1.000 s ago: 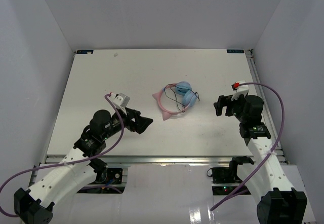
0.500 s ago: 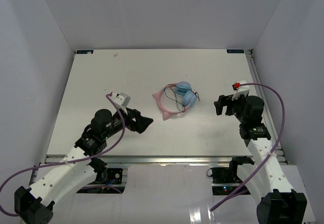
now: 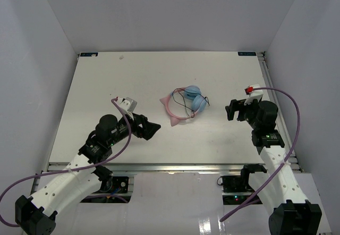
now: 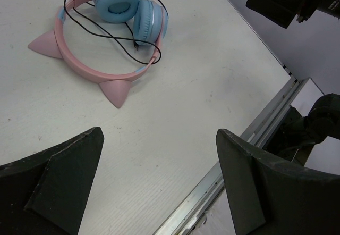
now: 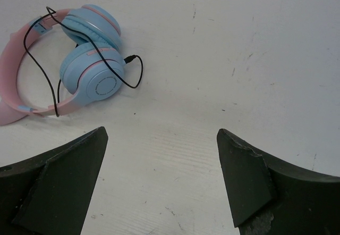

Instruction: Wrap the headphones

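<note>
The headphones [image 3: 184, 104] lie flat near the middle of the table: a pink headband with two cat-ear points and two light-blue ear cups [image 5: 91, 75], with a thin black cable [image 4: 119, 38] looped loosely over them. My left gripper [image 3: 153, 129] hangs open to their lower left, apart from them, nothing between its fingers [image 4: 58, 184]. My right gripper [image 3: 230, 110] stands open to their right, also apart and empty. In the right wrist view the cable's plug end [image 5: 129, 59] rests on the table beside the lower cup.
The white table [image 3: 106, 86] ends at a metal rail [image 3: 159, 166] along the near edge. White walls close in the left, back and right sides. Thick purple cables [image 3: 289, 112] trail from both arms.
</note>
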You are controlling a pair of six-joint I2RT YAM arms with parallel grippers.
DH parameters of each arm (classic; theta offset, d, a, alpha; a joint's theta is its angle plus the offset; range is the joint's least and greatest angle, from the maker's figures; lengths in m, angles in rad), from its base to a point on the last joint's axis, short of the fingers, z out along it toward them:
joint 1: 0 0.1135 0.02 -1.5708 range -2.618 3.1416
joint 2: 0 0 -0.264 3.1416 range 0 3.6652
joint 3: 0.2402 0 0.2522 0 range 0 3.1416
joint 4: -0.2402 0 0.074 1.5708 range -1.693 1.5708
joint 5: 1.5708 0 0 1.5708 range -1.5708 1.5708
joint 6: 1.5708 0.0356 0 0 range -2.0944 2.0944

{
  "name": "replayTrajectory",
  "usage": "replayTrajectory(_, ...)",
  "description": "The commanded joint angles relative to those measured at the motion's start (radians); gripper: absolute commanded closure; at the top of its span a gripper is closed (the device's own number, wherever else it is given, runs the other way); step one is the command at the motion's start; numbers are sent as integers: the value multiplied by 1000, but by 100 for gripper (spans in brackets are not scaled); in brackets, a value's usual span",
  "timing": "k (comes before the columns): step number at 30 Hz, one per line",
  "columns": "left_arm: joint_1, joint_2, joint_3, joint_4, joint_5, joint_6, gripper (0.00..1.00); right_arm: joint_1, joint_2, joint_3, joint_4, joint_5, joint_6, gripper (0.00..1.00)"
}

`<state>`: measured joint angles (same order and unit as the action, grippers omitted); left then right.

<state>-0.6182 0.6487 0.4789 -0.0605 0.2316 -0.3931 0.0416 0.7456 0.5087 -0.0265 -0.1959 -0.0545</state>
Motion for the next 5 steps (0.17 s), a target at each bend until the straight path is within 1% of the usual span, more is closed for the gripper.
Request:
replayTrajectory(1, -2, 1, -8, -1, -2, 0, 2, -5, -12, 2, 40, 11, 15, 10)
replayTrajectory(5, -2, 15, -11, 5, 6, -3, 2, -6, -14, 3, 39, 15, 22, 10)
